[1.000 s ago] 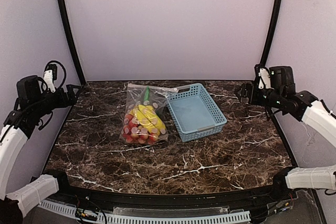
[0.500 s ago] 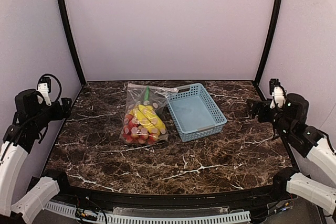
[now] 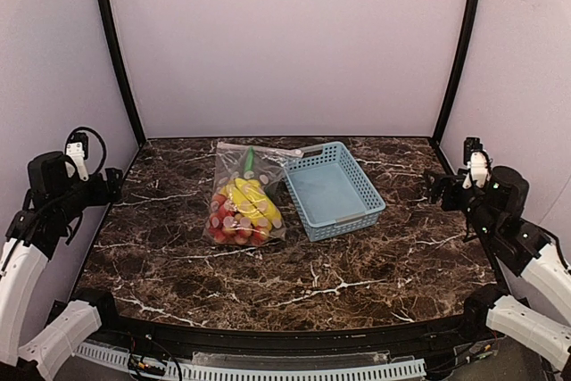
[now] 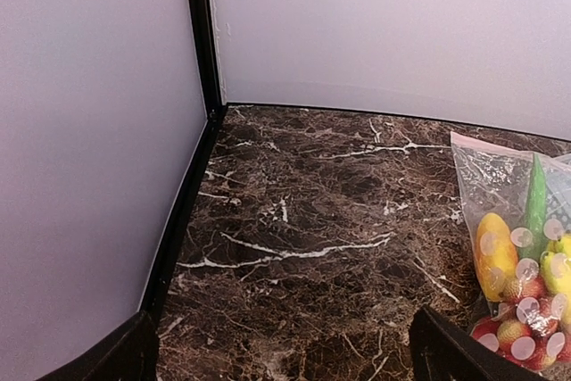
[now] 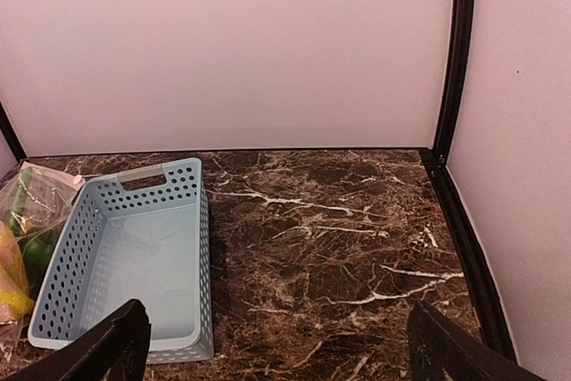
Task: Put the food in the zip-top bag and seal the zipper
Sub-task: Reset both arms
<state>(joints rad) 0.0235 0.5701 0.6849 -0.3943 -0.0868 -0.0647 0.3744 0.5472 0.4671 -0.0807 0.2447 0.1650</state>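
Now | zip-top bag (image 3: 244, 194) lengthwise near-far, zipper (image 3: 259, 149) far | left tool (image 3: 115, 185), right tool (image 3: 434, 187) spread

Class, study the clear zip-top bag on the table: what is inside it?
Inside the zip-top bag lie yellow bananas, small red fruits and a green vegetable. Pieces beneath the top layer are covered, so the full contents cannot be counted.
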